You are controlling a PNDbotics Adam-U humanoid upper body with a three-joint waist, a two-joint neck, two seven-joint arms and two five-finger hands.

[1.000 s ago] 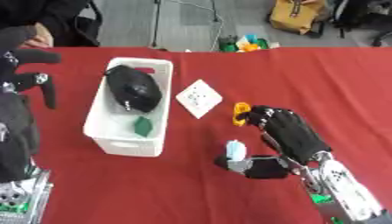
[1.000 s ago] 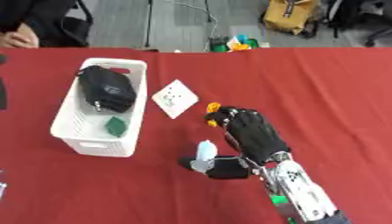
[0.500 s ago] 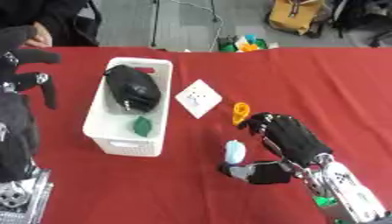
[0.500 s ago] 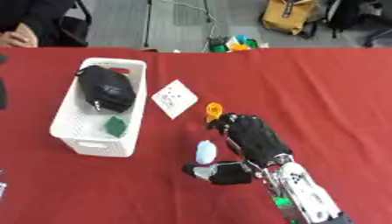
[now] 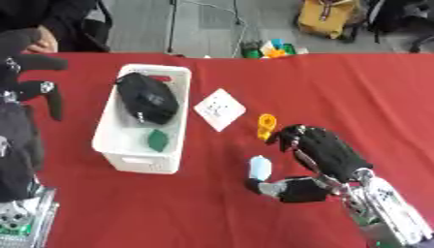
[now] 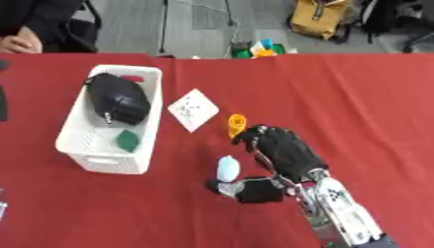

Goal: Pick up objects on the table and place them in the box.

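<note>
On red table (image 5: 356,92), pale blue object (image 5: 259,167) lies at 9 o'clock of right hand (image 5: 326,154), just beside thumb, long axis 12–6; hand open, empty, nearer than left hand (image 5: 30,92).

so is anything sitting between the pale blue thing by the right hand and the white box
Nothing visible blocks it. Bare red cloth lies between the pale blue object and the white box. The white card and orange piece lie farther back. The right hand is beside the blue object.

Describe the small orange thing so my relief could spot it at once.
Start at the white box on the red table. To its right lies a white card; the orange piece sits just beyond, by the right hand. It is the only orange thing there.
</note>
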